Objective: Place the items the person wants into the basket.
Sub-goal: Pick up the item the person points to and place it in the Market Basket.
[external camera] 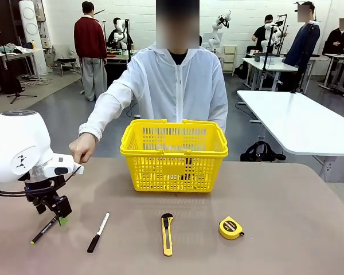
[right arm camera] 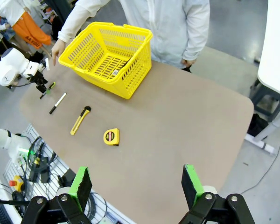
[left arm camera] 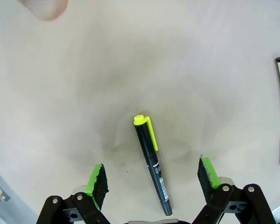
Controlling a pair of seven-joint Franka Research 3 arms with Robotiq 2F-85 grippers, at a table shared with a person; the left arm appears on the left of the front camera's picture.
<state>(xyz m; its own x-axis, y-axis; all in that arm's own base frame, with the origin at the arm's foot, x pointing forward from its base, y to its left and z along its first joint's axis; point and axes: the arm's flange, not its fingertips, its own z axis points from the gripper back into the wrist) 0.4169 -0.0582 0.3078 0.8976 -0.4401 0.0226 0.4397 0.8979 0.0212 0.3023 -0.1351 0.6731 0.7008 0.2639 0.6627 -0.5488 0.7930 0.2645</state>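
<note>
Two pads (left arm camera: 94, 179) of the left tool (left arm camera: 152, 176) are seen spread to either side of the pen (left arm camera: 153, 165), which lies slantwise on the desk (left arm camera: 130, 70), not yet pinched. If the pads are closed askew, the pen could be rolled or flicked aside and never brought to the basket (external camera: 174, 166). The right tool (right arm camera: 136, 185) is held spread and empty.

Black-and-yellow pen (left arm camera: 154, 168) and yellow tape measure (external camera: 231, 227) lie before the upright yellow basket (external camera: 173, 167).
</note>
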